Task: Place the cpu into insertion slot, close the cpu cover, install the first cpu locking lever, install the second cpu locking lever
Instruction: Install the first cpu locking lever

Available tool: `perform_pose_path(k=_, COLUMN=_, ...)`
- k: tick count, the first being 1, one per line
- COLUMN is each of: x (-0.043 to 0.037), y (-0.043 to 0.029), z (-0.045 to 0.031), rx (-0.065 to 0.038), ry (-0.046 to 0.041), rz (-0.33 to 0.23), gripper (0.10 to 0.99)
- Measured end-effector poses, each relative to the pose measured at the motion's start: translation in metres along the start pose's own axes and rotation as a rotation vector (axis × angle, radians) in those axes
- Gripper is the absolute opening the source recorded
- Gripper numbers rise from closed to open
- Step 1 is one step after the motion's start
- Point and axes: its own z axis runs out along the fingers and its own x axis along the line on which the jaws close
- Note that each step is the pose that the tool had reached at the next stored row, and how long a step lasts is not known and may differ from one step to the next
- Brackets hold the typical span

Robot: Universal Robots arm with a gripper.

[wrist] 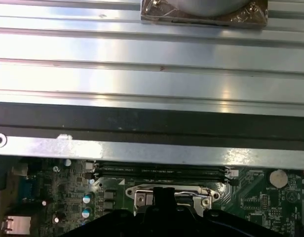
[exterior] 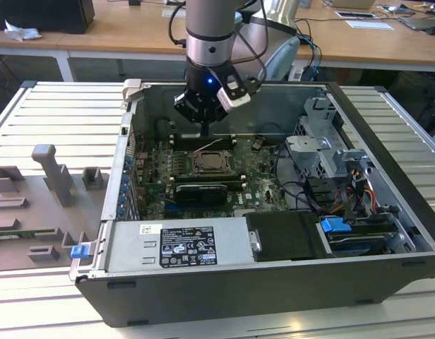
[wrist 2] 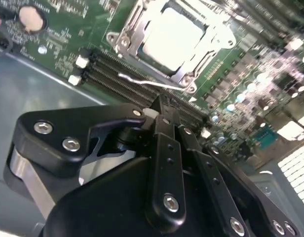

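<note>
While I hang inside the open computer case (exterior: 387,176), my pincer (wrist 2: 159,106) sits just off the rim of the insertion slot (exterior: 212,163), on the side where the long memory slots (wrist 2: 127,81) run. In the second wrist view my fingers (wrist 2: 164,143) look pressed together, with no gap and nothing between them.

The cpu (wrist 2: 172,35) already lies flat in the slot, its pale face showing through the window of the cpu cover (wrist 2: 130,29), which looks lowered around it. That puts the socket just ahead of my fingertips, not under them.

A thin silver locking lever (wrist 2: 147,81) sticks up at a slant from the socket's corner, out over the memory slots and crosswise to my reach. It lies between my tip and the cover, very close to the tip; I cannot tell whether I touch it.

In the exterior view I stand over the green board (exterior: 260,180), towards the far wall of the case.
</note>
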Motion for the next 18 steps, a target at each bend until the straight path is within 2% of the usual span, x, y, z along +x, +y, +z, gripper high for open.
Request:
perform_pose_path(k=2, x=0.0, y=-0.0002, z=0.0018, rx=-0.006, ry=-0.0006, rz=0.0, gripper=0.106)
perform_pose_path(k=5, x=-0.0006, y=-0.0008, z=0.0066, rx=-0.005, ry=-0.0003, rz=0.0, gripper=0.106)
perform_pose_path(k=9, x=-0.0058, y=-0.0017, z=0.0149, rx=-0.005, ry=-0.0003, rz=0.0, gripper=0.106)
perform_pose_path(k=13, x=-0.0121, y=-0.0022, z=0.0185, rx=-0.005, ry=-0.0003, rz=0.0, gripper=0.106)
perform_pose_path(k=18, x=-0.0146, y=-0.002, z=0.025, rx=-0.005, ry=-0.0002, rz=0.0, gripper=0.106)
